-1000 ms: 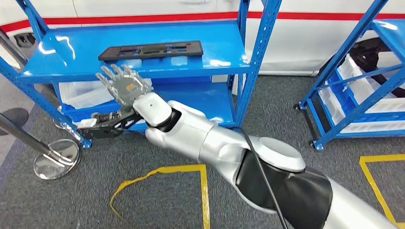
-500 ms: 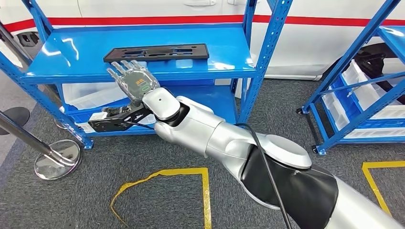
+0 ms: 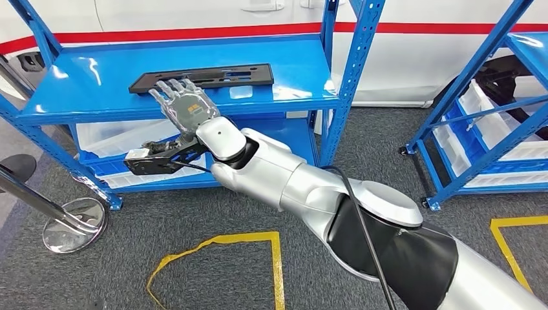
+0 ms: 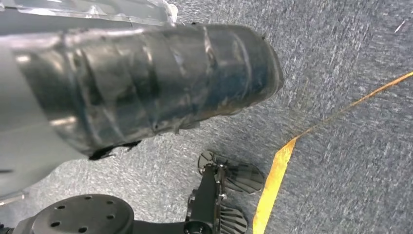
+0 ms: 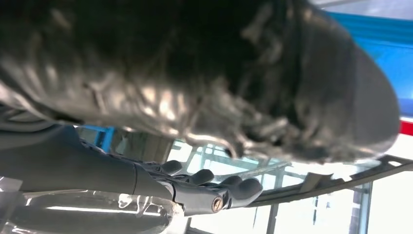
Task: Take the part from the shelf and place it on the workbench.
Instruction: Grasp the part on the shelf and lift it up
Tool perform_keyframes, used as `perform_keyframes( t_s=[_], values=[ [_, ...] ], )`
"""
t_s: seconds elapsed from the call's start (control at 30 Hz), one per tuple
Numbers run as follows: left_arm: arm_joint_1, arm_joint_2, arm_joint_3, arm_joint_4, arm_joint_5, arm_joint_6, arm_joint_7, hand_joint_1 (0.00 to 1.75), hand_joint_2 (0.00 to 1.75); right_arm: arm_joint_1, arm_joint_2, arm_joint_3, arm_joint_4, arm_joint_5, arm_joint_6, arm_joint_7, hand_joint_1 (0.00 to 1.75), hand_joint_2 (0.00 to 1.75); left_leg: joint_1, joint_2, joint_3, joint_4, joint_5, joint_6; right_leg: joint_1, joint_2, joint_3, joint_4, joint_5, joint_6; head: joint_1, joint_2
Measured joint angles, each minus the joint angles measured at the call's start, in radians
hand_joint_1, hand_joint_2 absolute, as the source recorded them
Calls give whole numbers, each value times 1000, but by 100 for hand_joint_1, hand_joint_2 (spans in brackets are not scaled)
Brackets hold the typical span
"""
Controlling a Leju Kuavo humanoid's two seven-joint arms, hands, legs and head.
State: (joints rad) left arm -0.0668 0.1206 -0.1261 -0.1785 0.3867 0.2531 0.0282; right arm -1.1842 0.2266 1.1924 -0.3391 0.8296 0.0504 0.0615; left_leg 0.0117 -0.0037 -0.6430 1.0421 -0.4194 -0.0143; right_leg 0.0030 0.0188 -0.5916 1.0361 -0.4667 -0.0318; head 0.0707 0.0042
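Note:
The part (image 3: 200, 77) is a long flat black plate with cut-outs, lying on the top level of the blue shelf (image 3: 64, 84). My right hand (image 3: 184, 104) is raised in front of it with fingers spread and holds nothing; its fingertips reach the plate's near edge. In the right wrist view the dark fingers (image 5: 214, 187) stretch toward the plate's edge (image 5: 341, 178). My left hand (image 4: 146, 83) hangs over the grey carpet; its taped dark cover hides its fingers.
White bins (image 3: 110, 132) sit on the shelf's lower level. A chrome post base (image 3: 72, 223) stands on the floor at left. A second blue rack (image 3: 491, 129) with bins stands at right. Yellow tape (image 3: 213, 242) marks the carpet. A white vehicle with a red stripe (image 3: 420, 29) is behind.
My right hand was already raised at the shelf's front edge near the plate and has moved only slightly. The camera has shifted slightly.

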Motion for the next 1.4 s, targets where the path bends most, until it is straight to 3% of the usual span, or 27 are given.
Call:
perform_keyframes(
  t_s=[0.1, 0.17, 0.27, 0.33, 0.37, 0.4, 0.47, 0.5, 0.63, 0.7, 0.73, 0.8, 0.87, 0.9, 0.93, 1.0, 1.03, 1.07, 1.2, 1.27, 1.33, 1.37, 1.4],
  values=[
    [1, 0, 0, 0, 0, 0, -2, 0, 0, 1, -2, 0, 0, 1, 0, 0, 0, 0, 0, -2, 10, -23, -13, 12, 2, -1, -7, 1, -3, 11, 0, 0],
    [1, 0, -1, 0, 0, -3, -4, 0, 0, 0, -3, 0, 0, 4, -1, 0, 0, 0, 5, -1, 19, -33, -13, 21, 2, -4, -23, 37, -26, 21, 0, 0],
    [1, 0, -1, 0, 1, -10, -5, 0, 0, 4, -6, -1, 0, 8, -1, 0, 0, 0, 7, 0, 32, -37, -20, 35, -2, -8, -121, 222, -96, 32, 1, 0],
    [1, 0, -1, 0, 1, -13, -5, 0, 0, 8, -8, -1, 0, 10, -1, -1, 0, 0, 8, -1, 40, -36, -27, 37, -7, -8, -173, 292, -96, 35, 1, 0],
    [1, -1, -1, 0, 1, -14, -5, 0, 0, 9, -9, -1, 0, 10, -1, -1, 0, 0, 8, -2, 45, -35, -31, 37, -9, -9, -173, 274, -70, 35, 1, 0],
    [2, -1, -1, 0, 1, -14, -5, 0, 0, 8, -10, -1, 0, 11, -1, -1, 0, 0, 9, -3, 51, -34, -37, 34, -11, -10, -154, 219, -28, 35, 1, 0],
    [1, -1, -1, 0, 1, -14, -6, 0, 0, 6, -10, -1, 0, 11, -1, -1, 0, 0, 9, -5, 62, -28, -51, 26, -11, -9, -98, 90, 38, 30, 1, 0],
    [0, -1, -1, 0, 1, -14, -6, 0, 0, 5, -11, -1, 0, 11, -1, -1, 0, 0, 8, -6, 63, -25, -56, 20, -10, -9, -76, 43, 51, 26, 0, 0],
    [1, -1, -1, 0, 1, -11, -8, 0, 0, 4, -13, -1, 0, 12, -1, -2, 0, 0, 9, -4, 61, -25, -64, 2, -6, -5, -60, 12, 41, 12, -1, 0],
    [0, -1, -1, 0, 1, -9, -9, 0, 0, 2, -13, -2, 0, 14, -2, -2, 0, 0, 10, -1, 50, 4, -85, -6, -10, -5, -52, 5, 40, 4, -4, 0],
    [-1, -1, -1, 0, 1, -8, -10, 0, 0, 1, -13, -2, 0, 14, -2, -2, 0, 0, 11, 1, 34, 40, -106, -10, -12, -6, -46, 1, 39, 0, -6, 0],
    [-2, 0, -1, 0, 1, -7, -10, 0, 0, 4, -12, -2, 0, 16, -1, -2, 0, 0, 11, 1, -31, 169, -156, -14, -10, -7, -37, 0, 33, -7, -8, 0],
    [0, -1, -1, 0, 1, -4, -9, 0, 0, 9, -13, -2, 0, 16, 0, -2, 0, 0, 11, 1, -92, 265, -172, -16, -8, -7, -31, 0, 28, -11, -7, 0],
    [1, -1, -1, 0, 1, -4, -9, 0, 0, 10, -12, -2, 0, 16, 0, -2, 0, 0, 11, 1, -100, 262, -152, -15, -8, -6, -27, 1, 25, -11, -7, 0],
    [1, -1, -1, 0, 1, -4, -9, 0, 0, 10, -12, -2, 0, 17, -1, -2, 0, 0, 11, 1, -85, 215, -112, -13, -7, -5, -21, 1, 20, -10, -7, 0],
    [0, -1, -1, 0, 1, -4, -9, 0, 0, 9, -11, -2, 0, 17, -1, -2, 0, 0, 9, 2, -29, 76, -33, -7, -6, -3, -8, 1, 10, -4, -7, 0],
    [-1, -1, -1, 0, 1, -4, -9, 0, 0, 8, -11, -2, 0, 17, 0, -2, 0, 0, 6, 1, -3, 18, -12, -3, -5, -2, -4, 2, 6, 1, -8, 0],
    [-2, -1, -1, 0, 1, -4, -9, 0, 0, 7, -11, -3, 0, 17, 0, -4, 0, 0, 3, 1, 9, -9, -9, 2, -4, -2, -4, 1, 4, 5, -8, 0],
    [-3, -1, -2, 1, 1, -9, -10, 0, 0, 5, -10, -7, -2, 21, 6, -23, 0, 0, 4, -3, 18, -29, -15, 20, -2, -5, -14, 12, -7, 24, -6, 0],
    [-3, -2, -2, 1, 2, -11, -10, 0, 0, 2, -9, -14, -2, 35, 12, -31, 0, 0, 6, -7, 27, -38, -16, 30, -2, -8, -50, 92, -48, 32, -4, 0],
    [-3, -2, -2, 1, 4, -12, -10, 0, 0, 3, -8, -16, -3, 49, 18, -37, 0, 0, 4, -13, 33, -38, -20, 38, -4, -9, -117, 221, -96, 35, -4, 0],
    [-3, -2, -2, 1, 4, -12, -10, 0, 0, 6, -8, -16, -3, 53, 20, -37, 0, 0, 3, -18, 36, -38, -23, 41, -5, -9, -149, 272, -108, 35, -4, 0],
    [-3, -2, -2, 1, 5, -12, -10, 0, 0, 9, -8, -16, -3, 54, 21, -38, 0, 0, 3, -25, 39, -37, -26, 42, -5, -9, -166, 288, -98, 34, -4, 0]
  ],
)
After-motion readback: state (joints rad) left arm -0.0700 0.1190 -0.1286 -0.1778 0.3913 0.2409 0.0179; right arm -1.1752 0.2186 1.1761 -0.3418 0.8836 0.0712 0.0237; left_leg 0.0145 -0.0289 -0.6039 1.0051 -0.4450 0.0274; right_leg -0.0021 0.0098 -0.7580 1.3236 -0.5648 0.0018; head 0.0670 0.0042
